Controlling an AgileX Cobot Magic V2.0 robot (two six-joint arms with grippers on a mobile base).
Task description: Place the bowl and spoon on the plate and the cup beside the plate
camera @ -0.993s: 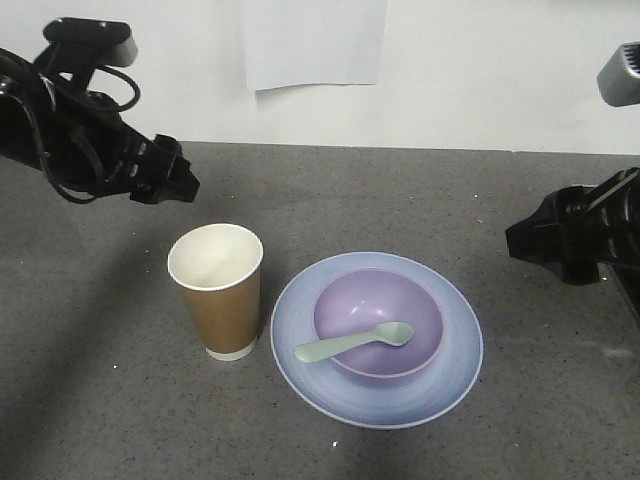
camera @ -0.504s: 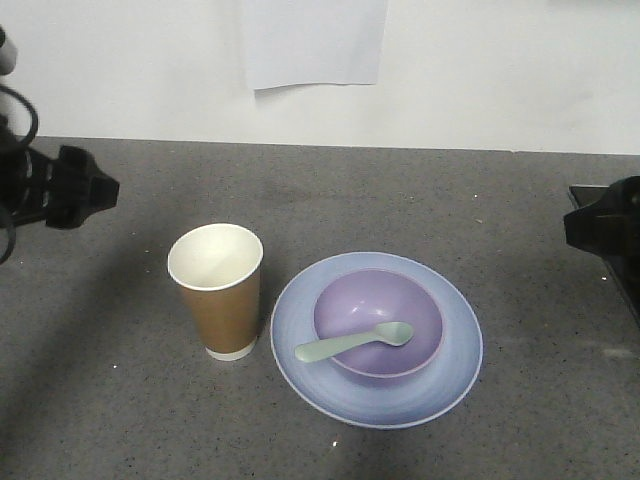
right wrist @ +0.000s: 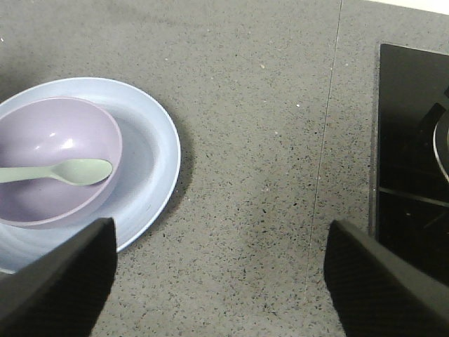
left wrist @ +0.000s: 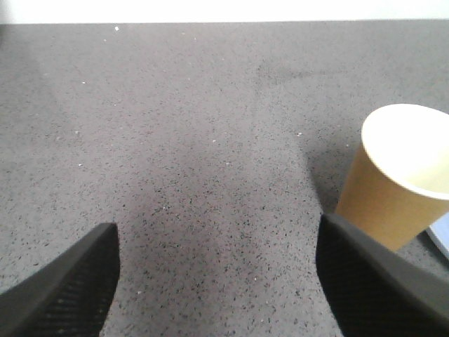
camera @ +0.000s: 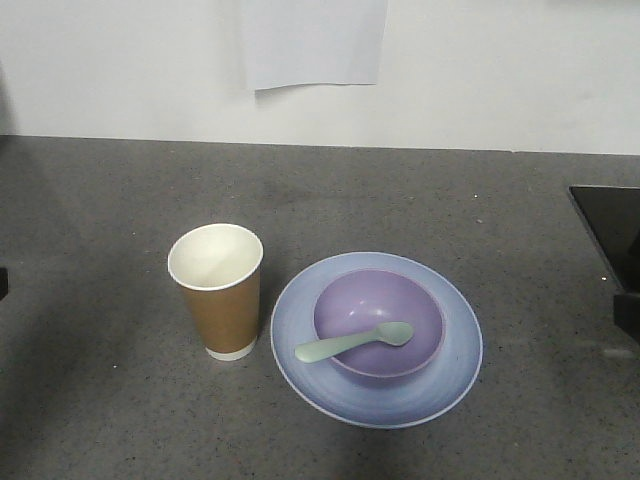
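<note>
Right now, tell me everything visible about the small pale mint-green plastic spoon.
The small pale mint-green plastic spoon looks smooth and matte, with an oval scoop and a short thick handle. It lies across the round lavender-purple plastic bowl, scoop down inside and facing up, handle resting on the bowl's rim and jutting past it over the round pale blue plate. From the front camera the handle points toward the brown paper cup, which it does not touch. No gripper is near it.

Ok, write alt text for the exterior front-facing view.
A lavender bowl holding a mint-green spoon sits on a pale blue plate, with a brown paper cup upright just to its left on a grey speckled countertop. Only small dark parts of the grippers are visible, at the left and right edges.
</note>
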